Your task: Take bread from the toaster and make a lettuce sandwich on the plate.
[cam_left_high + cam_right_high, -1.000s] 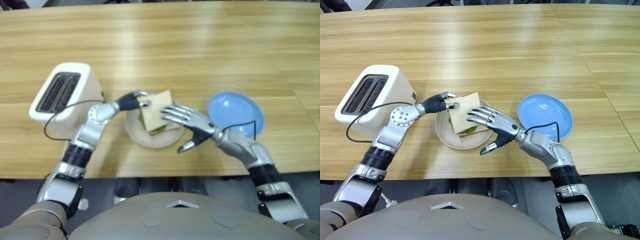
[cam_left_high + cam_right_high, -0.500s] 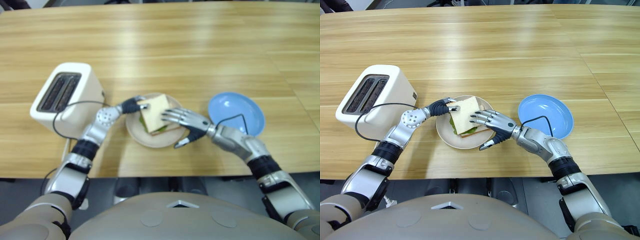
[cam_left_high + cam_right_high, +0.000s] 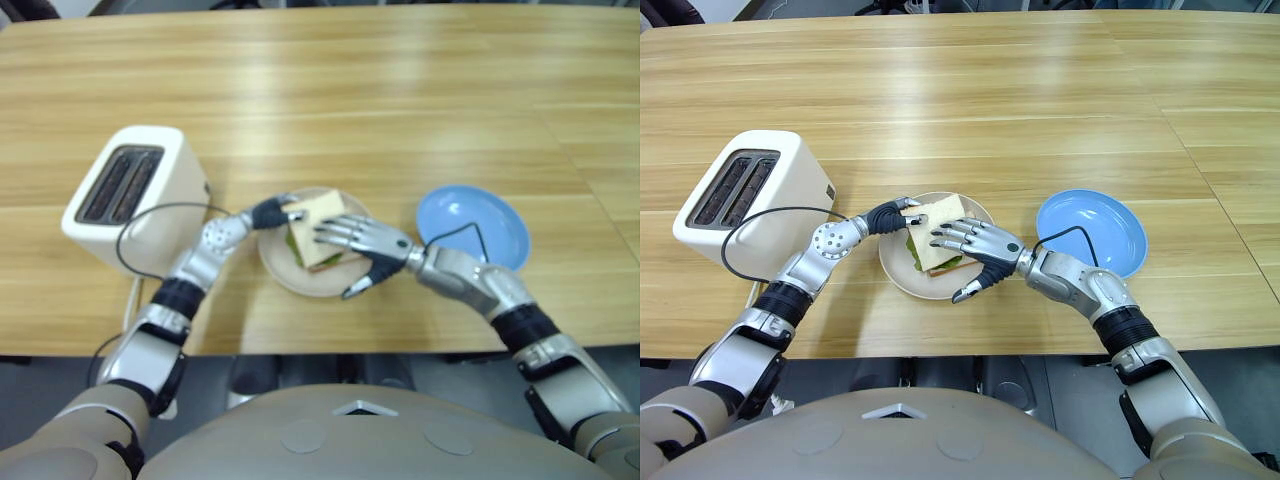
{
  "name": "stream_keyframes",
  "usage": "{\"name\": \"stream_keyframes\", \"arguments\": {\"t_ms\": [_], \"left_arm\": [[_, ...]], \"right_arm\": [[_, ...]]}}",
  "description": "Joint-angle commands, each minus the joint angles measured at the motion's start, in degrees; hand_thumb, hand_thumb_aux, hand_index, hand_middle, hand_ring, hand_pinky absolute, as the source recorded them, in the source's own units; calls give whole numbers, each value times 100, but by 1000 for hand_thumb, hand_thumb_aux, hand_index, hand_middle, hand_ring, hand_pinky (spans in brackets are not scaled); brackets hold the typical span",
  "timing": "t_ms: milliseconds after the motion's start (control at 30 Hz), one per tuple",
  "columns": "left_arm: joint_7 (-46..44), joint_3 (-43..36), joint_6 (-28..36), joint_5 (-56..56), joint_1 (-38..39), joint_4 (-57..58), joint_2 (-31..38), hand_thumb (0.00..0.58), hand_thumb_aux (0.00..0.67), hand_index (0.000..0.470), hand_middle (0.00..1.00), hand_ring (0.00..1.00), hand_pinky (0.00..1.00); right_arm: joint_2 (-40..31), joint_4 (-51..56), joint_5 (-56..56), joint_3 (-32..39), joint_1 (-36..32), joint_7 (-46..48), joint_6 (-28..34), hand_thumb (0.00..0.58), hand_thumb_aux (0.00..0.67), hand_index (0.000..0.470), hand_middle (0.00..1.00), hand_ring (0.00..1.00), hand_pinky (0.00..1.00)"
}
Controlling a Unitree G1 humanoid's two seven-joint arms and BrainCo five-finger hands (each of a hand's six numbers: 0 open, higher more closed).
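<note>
Right eye view: the beige plate (image 3: pixel 904 282) sits near the front edge of the wooden table (image 3: pixel 990 100), between the white toaster (image 3: pixel 745 195) on the left and an empty blue plate (image 3: pixel 1112 222) on the right. The sandwich lies on the beige plate, with the top bread slice (image 3: pixel 940 212) over green lettuce (image 3: pixel 911 246) that peeks out at its left and lower edges.

The left hand (image 3: pixel 888 216) reaches in from the toaster side, its fingers pinched on the slice's left corner. The right hand (image 3: pixel 978 243) comes from the blue plate's side. Its fingers are spread flat and rest on top of the slice, grasping nothing, with the thumb hanging over the plate's front rim.

A narrow strip of bare wood separates the toaster from the beige plate, and the left forearm crosses it. A similar gap lies between the 2 plates, under the right wrist. Behind the plates the table is broad open wood to its far edge. In front, only a thin band of table remains before the near edge.

Compared with 1.0 s ago, the slice is lower. It was then held tilted and raised above the lettuce, and now it lies nearly flat on it. Both forearms have dropped closer to the table, and the right hand has shifted slightly left over the slice. The toaster and the blue plate keep their places.
</note>
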Motion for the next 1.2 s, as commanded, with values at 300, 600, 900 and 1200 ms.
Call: {"name": "stream_keyframes", "arguments": {"t_ms": [300,600,900,1200], "left_arm": [[675,-583,-110,1142,-30,491,142,580,670,460,1000,1000,1000],[1992,-828,105,2200,-146,322,434,0,0,0,718,718,718],[3393,-397,550,2953,331,-1434,986,0,0,0,0,0,0],[4064,356,328,2764,1034,-2892,1119,0,0,0,0,0,0]], "right_arm": [[-52,779,-16,669,-253,773,477,0,0,0,0,0,0],[-118,1226,98,1031,-317,1397,782,0,0,0,0,0,0],[-56,1482,96,1253,-453,1345,945,0,0,0,0,0,0],[100,1579,69,1170,-675,920,1021,0,0,0,0,0,0]]}}
